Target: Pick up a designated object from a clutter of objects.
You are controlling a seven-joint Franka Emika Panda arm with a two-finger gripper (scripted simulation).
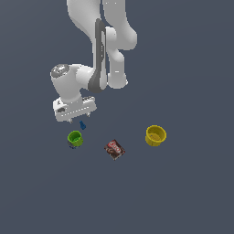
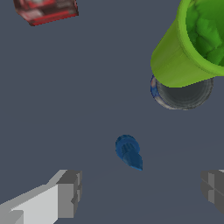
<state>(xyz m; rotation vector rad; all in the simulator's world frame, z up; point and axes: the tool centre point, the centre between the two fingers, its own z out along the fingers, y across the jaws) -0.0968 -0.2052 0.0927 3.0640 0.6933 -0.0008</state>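
Observation:
The designated object is a tiny dark-blue elongated piece (image 1: pixel 82 125) lying on the grey floor just beyond the green cup (image 1: pixel 75 138). In the wrist view the blue piece (image 2: pixel 129 152) lies between and slightly ahead of my two fingertips. My gripper (image 1: pixel 77 120) hangs just above it, open and empty; in the wrist view the gripper (image 2: pixel 142 190) shows one grey finger (image 2: pixel 68 192) and the other at the frame edge. The green cup (image 2: pixel 192 43) stands close by the piece. The dark brown-red packet (image 1: pixel 114 149) and the yellow cup (image 1: pixel 156 135) lie farther to the exterior view's right.
In the wrist view a dark round can-like object (image 2: pixel 183 94) lies under or behind the green cup. The packet (image 2: pixel 46 11) shows at that frame's edge. My white arm (image 1: pixel 98 50) reaches down from above.

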